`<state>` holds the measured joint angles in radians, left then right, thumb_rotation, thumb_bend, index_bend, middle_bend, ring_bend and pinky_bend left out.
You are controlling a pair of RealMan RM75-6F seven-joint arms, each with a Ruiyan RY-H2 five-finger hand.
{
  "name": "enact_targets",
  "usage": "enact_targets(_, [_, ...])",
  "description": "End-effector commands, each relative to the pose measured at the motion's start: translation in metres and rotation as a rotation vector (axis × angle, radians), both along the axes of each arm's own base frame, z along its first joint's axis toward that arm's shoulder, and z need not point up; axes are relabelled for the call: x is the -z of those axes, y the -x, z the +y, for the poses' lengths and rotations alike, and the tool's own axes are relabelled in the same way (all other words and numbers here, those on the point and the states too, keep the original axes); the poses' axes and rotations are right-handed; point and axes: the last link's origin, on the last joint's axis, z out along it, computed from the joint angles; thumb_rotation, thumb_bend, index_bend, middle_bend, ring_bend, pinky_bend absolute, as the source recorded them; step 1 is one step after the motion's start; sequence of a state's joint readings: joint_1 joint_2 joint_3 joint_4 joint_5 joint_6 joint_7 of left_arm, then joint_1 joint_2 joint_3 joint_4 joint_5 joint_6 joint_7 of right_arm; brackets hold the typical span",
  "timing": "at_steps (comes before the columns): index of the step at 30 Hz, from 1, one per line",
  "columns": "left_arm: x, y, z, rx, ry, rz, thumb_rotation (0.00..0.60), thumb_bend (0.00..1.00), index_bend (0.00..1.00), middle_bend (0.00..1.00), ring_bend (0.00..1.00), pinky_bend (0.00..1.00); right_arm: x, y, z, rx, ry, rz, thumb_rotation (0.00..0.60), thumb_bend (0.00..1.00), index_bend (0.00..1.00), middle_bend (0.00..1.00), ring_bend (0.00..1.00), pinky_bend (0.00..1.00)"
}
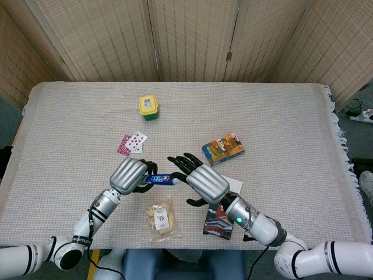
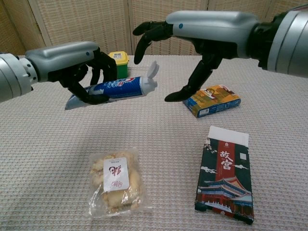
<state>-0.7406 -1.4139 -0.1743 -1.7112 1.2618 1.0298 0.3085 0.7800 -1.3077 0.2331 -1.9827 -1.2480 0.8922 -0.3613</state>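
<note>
My left hand (image 1: 129, 174) (image 2: 77, 65) grips a blue and white toothpaste tube (image 2: 115, 89) (image 1: 160, 178) and holds it level above the table, cap pointing right. My right hand (image 1: 204, 181) (image 2: 202, 29) hovers open just right of the tube's cap, fingers spread and reaching over the cap without touching it. Below the two hands a clear bag of biscuits (image 1: 161, 217) (image 2: 114, 182) lies on the cloth.
A dark printed box (image 2: 224, 172) (image 1: 217, 221) lies at the front right, partly under my right arm. A small blue and orange box (image 1: 223, 147) (image 2: 211, 100) sits behind it. Playing cards (image 1: 132, 142) and a yellow lidded tub (image 1: 148, 107) (image 2: 117, 59) lie further back on the woven tablecloth (image 1: 291, 128).
</note>
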Motion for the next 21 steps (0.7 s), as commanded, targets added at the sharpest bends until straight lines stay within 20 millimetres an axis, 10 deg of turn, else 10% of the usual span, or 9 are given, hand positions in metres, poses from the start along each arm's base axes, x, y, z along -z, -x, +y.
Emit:
enact_targets(1, [0.000, 0.001, 0.001, -0.006, 0.000, -0.007, 0.600, 0.72, 0.82, 0.81, 0.75, 0.81, 0.001, 0.002, 0.000, 0.007, 0.000, 0.010, 0.600, 0.27, 0.30, 0.03, 0.00, 0.00])
enact_targets(21, [-0.011, 0.012, -0.002, -0.002, -0.003, -0.077, 0.600, 0.73, 0.82, 0.81, 0.75, 0.81, 0.003, 0.025, -0.004, 0.082, -0.004, 0.037, 0.600, 0.27, 0.30, 0.04, 0.00, 0.00])
